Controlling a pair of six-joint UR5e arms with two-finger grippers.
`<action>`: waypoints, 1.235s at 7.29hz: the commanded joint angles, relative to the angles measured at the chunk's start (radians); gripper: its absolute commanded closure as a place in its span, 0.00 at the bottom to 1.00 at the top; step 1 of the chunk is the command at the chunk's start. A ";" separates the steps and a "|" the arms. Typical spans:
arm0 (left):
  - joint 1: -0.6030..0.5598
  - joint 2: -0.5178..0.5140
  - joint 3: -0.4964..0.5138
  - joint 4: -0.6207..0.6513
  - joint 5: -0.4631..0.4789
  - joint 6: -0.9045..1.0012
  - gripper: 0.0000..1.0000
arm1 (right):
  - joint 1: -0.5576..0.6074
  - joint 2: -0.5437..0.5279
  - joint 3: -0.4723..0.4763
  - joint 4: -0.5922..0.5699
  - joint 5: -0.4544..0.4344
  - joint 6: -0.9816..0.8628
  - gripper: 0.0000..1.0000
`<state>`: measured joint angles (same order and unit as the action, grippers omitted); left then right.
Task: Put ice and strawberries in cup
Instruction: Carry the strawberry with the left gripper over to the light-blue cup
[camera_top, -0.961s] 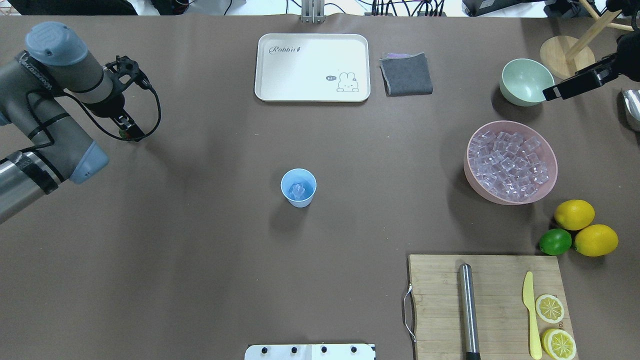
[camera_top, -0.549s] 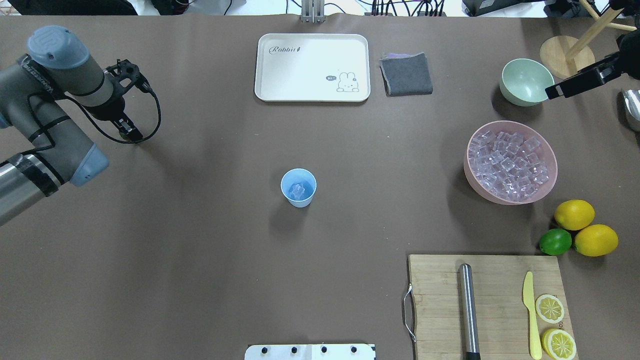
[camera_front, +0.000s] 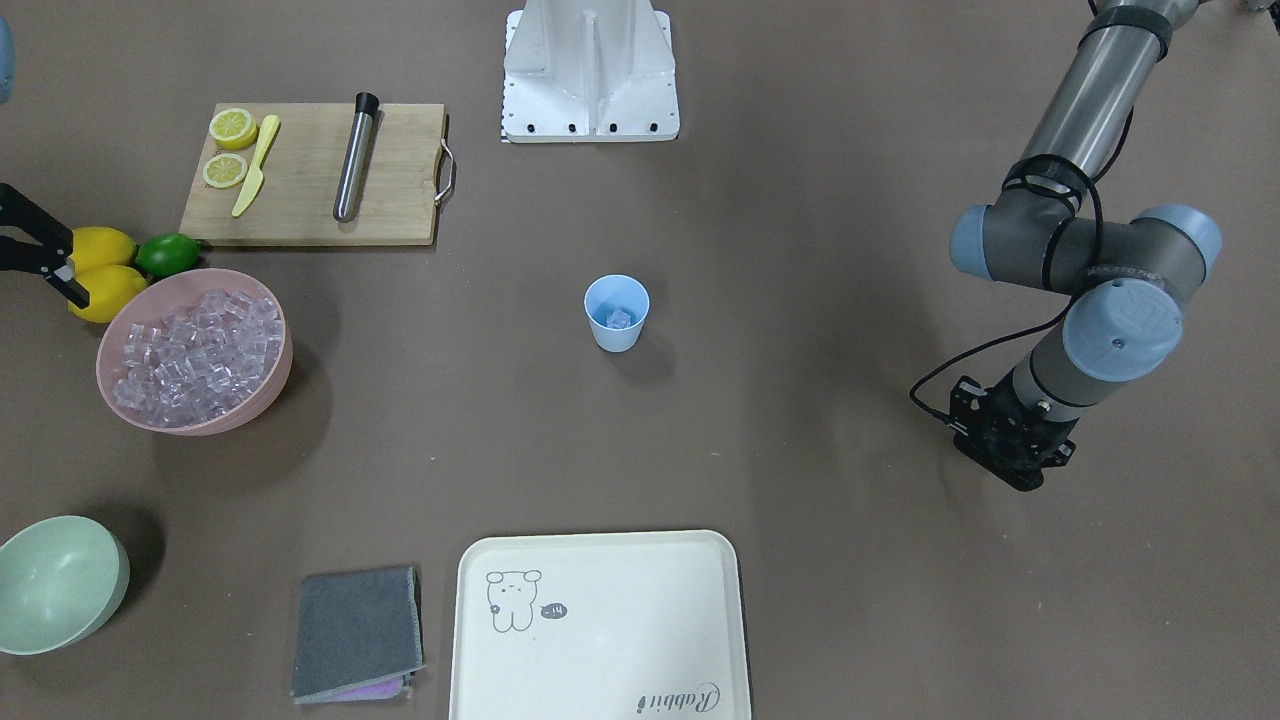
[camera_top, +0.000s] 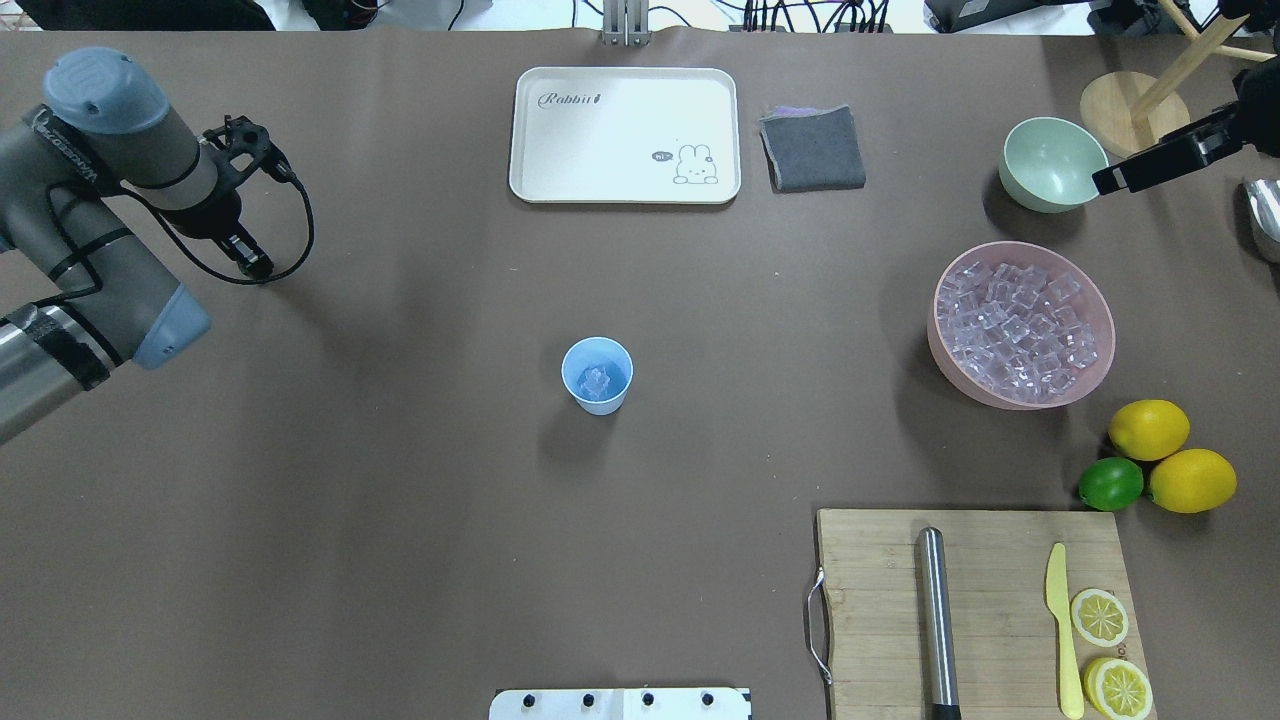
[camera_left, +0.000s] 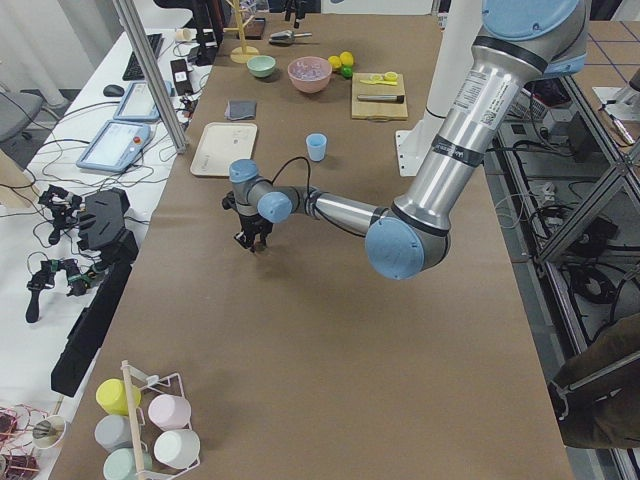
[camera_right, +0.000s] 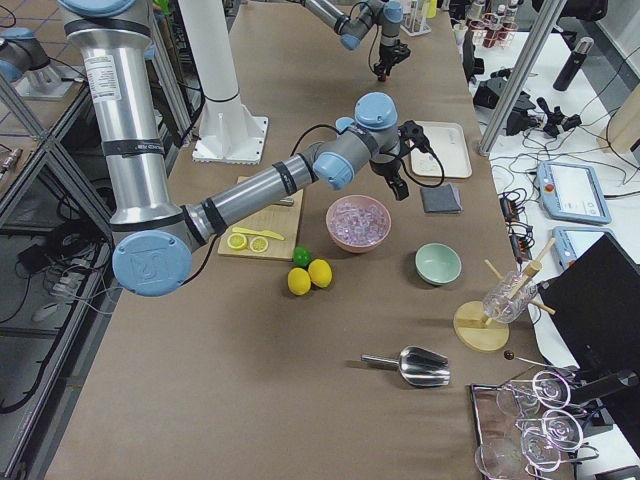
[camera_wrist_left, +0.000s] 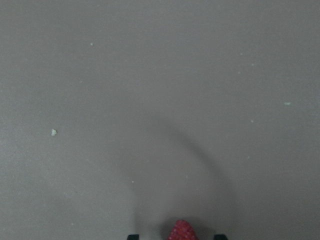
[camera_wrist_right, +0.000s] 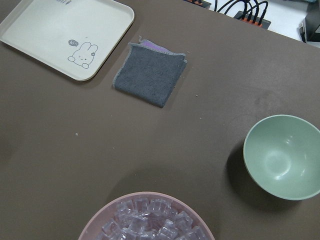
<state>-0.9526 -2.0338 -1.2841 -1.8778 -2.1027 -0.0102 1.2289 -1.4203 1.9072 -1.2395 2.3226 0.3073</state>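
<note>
Strawberry (camera_wrist_left: 181, 231): between the closing fingers of my left gripper (camera_top: 250, 262) on bare table, well apart from the cup (camera_top: 598, 404), presumably to be carried across. The cup stands mid-table holding ice (camera_top: 597, 380). My right gripper (camera_front: 70, 272), fingers apart and empty, hangs near the pink bowl (camera_top: 1000, 398), clear of the path.

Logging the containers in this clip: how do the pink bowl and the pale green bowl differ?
The pink bowl is larger; the green bowl is smaller. The pink bowl is full of ice; the green bowl is empty. The pink bowl stands nearer the lemons; the green bowl stands farther from the robot, beside a wooden stand. Both are round, upright and on the robot's right side.
</note>
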 joint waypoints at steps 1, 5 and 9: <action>-0.020 0.000 -0.001 0.003 -0.002 -0.001 1.00 | 0.000 0.001 -0.004 0.000 -0.003 -0.001 0.00; -0.058 -0.054 -0.081 0.003 -0.106 -0.014 1.00 | 0.000 0.011 -0.034 0.002 -0.002 0.001 0.00; 0.024 -0.069 -0.291 -0.006 -0.134 -0.175 1.00 | -0.014 0.012 -0.069 0.002 -0.003 0.007 0.00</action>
<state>-0.9718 -2.0953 -1.5124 -1.8806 -2.2283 -0.1237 1.2170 -1.4063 1.8446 -1.2380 2.3206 0.3110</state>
